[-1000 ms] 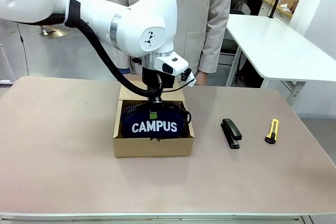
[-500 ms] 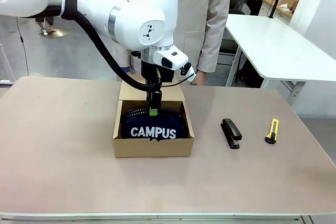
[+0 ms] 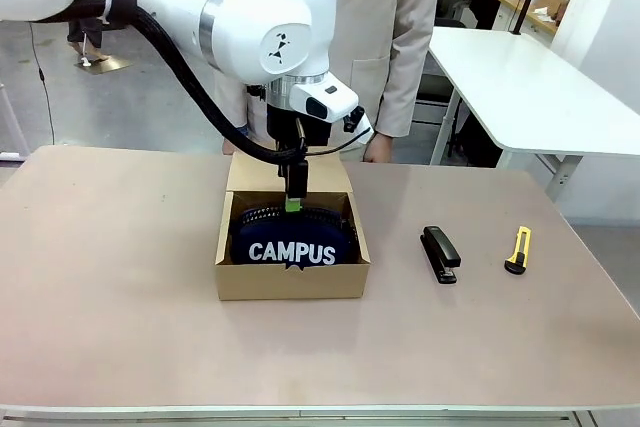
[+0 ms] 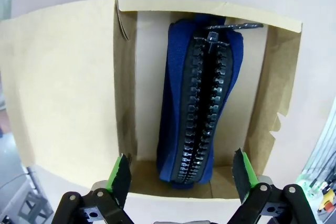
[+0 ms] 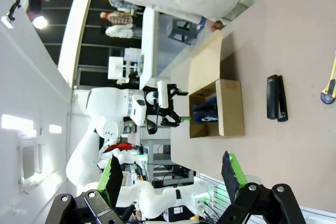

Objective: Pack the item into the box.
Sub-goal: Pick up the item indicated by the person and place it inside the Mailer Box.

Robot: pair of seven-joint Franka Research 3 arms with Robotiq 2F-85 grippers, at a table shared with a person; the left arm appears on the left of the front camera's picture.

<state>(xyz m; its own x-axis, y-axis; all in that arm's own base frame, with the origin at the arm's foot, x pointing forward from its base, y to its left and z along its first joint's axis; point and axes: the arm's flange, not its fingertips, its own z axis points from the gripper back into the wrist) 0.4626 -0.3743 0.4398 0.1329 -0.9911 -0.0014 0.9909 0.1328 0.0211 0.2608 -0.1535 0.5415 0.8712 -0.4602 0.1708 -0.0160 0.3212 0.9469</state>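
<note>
One stapler [image 3: 440,254] and knife [image 3: 518,249] near box [image 3: 290,282]

The box [image 3: 292,282] is matt cardboard, the pouch [image 3: 292,247] soft cloth (zipper [image 4: 203,108] glossy).

You see the left claw [image 3: 292,203] pointing straight down just over the far edge of the navy CAMPUS pouch [image 3: 292,248], which lies inside the open cardboard box [image 3: 292,283] on the bench [image 3: 120,277]. To the right, well apart from the box, lie a black stapler [image 3: 440,254] and a yellow utility knife [image 3: 517,250]. A person [image 3: 400,27] stands behind the box.
</note>
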